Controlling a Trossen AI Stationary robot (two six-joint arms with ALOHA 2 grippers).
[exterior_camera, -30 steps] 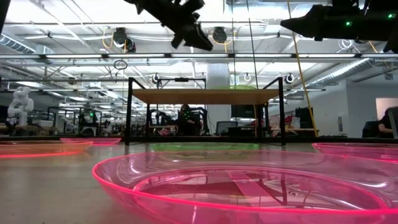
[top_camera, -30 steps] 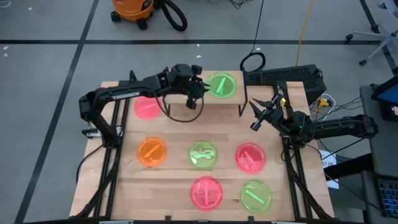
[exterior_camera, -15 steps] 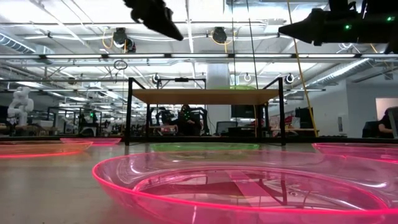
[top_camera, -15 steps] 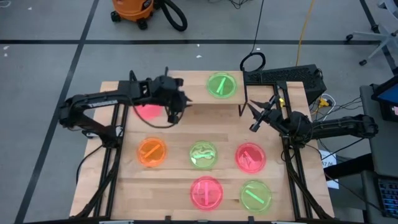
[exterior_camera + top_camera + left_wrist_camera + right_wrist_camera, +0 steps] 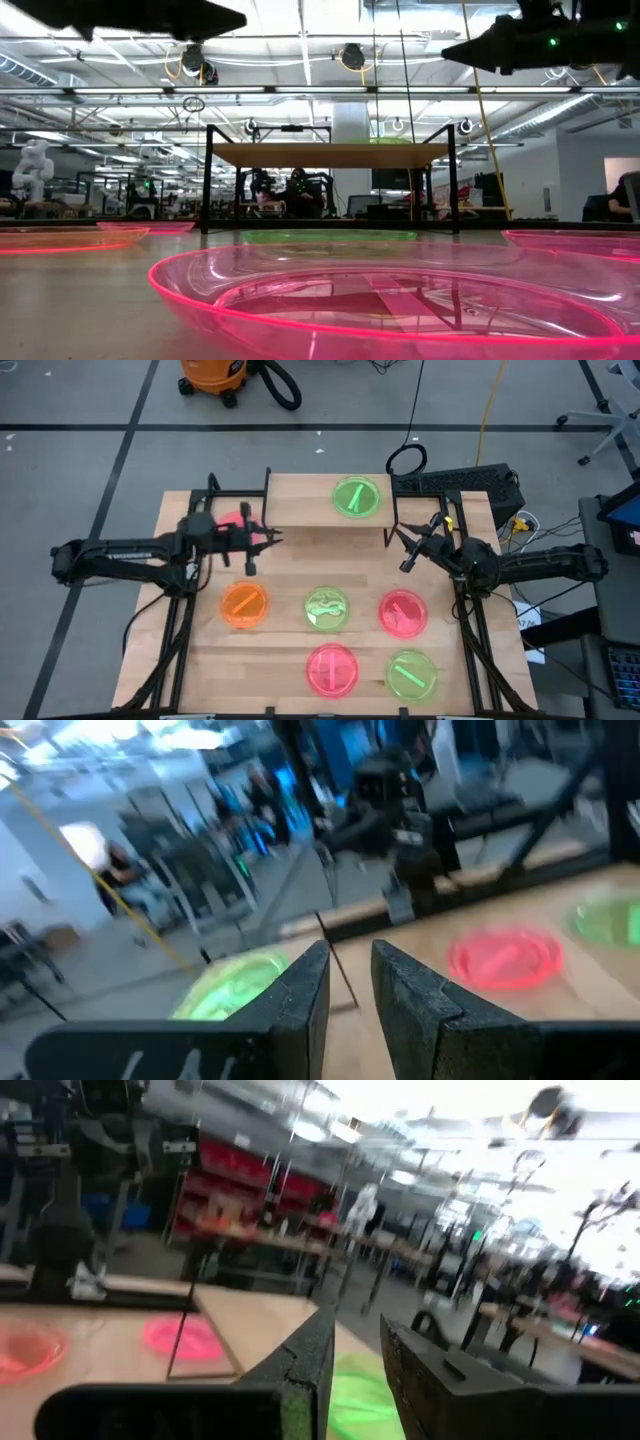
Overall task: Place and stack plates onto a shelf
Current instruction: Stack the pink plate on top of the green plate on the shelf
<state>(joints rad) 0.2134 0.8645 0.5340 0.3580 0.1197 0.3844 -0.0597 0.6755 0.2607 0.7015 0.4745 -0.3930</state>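
Observation:
The shelf (image 5: 300, 500), a light-wood board on thin black legs, stands at the table's far middle and also shows in the low view (image 5: 330, 153). One green plate (image 5: 357, 497) lies flat on it. A pink plate (image 5: 233, 523) lies on the table left of the shelf, partly under my left arm. Nearer lie an orange plate (image 5: 244, 604), a green plate (image 5: 326, 608) and a pink-red plate (image 5: 402, 612). My left gripper (image 5: 272, 537) hovers left of the shelf's near corner, empty, its fingers a narrow gap apart (image 5: 350, 955). My right gripper (image 5: 400, 547) hovers off the shelf's right near corner, empty, narrowly open (image 5: 357, 1325).
A pink plate (image 5: 332, 668) and a green plate (image 5: 411, 673) lie by the table's near edge; the pink one fills the front of the low view (image 5: 390, 300). A black keyboard-like unit (image 5: 455, 482) sits at the far right corner. Bare wood lies between shelf and middle plates.
My left gripper has drawn back from the shelf, beside the green plate, toward the table's left edge and a little toward the near edge, carrying nothing. The green plate stays flat on the shelf.

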